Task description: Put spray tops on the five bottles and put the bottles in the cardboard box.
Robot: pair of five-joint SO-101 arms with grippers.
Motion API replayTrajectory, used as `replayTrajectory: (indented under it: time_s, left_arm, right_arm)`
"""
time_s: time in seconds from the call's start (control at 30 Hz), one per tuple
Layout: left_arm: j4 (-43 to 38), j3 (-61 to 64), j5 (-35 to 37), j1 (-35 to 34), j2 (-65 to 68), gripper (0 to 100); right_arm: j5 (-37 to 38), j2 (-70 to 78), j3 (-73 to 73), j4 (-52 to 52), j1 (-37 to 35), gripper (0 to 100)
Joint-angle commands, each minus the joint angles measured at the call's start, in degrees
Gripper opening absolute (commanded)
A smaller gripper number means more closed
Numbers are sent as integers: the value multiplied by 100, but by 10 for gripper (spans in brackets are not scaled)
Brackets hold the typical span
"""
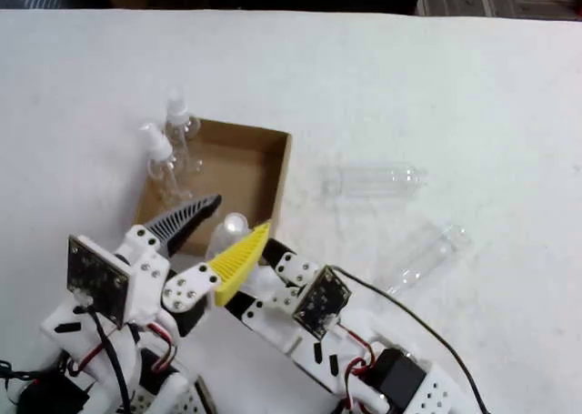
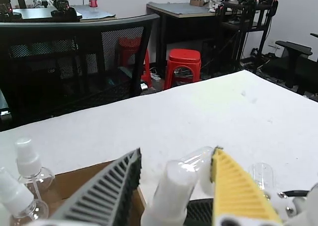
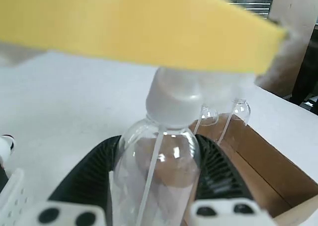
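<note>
Right now, high view: cardboard box (image 1: 247, 170) sits on the desk (image 1: 436, 95), with two capped bottles (image 1: 169, 153) upright at its far corner. Left end effector (image 1: 241, 212) is spread wide at the box's near edge, straddling the held bottle (image 1: 229, 230). Right end effector (image 1: 265, 250) is just beside it. One bare bottle (image 1: 373, 182) and a second bare bottle (image 1: 426, 255) lie on the desk, apart from the box. Left wrist view: left end effector (image 2: 176, 154) is open, with the spray top (image 2: 171, 191) between the black finger (image 2: 109, 191) and the yellow finger (image 2: 233, 186). Right wrist view: right end effector (image 3: 156, 151) is clamped on the held bottle (image 3: 156, 176), and the yellow finger (image 3: 149, 27) is across its top.
</note>
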Motion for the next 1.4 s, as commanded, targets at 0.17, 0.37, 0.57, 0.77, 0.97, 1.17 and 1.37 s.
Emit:
replayTrajectory:
  time_s: [0.17,0.37,0.57,0.77,0.97,1.17,1.37]
  left_arm:
    - [923,-1538,26,-154,-224,222]
    - [1310,-2154,35,-831,-242,203]
    - [1714,-2189,70,-840,-251,45]
    - [2075,-2127,466,-558,-259,20]
    - [1565,-993,571,505,-936,20]
    - [527,448,791,1059,-1191,20]
    - [-589,1108,791,1341,-1191,20]
  right_arm:
    - [-18,-48,-123,-145,479,16]
    - [-44,-31,-527,-101,945,16]
    - [-18,497,-1415,119,1288,15]
    - [-53,2220,-3130,470,1815,15]
    - [-62,3495,-4404,629,1815,15]
    - [-721,4163,-5046,708,1851,15]
    - [-870,4611,-5415,787,1815,15]
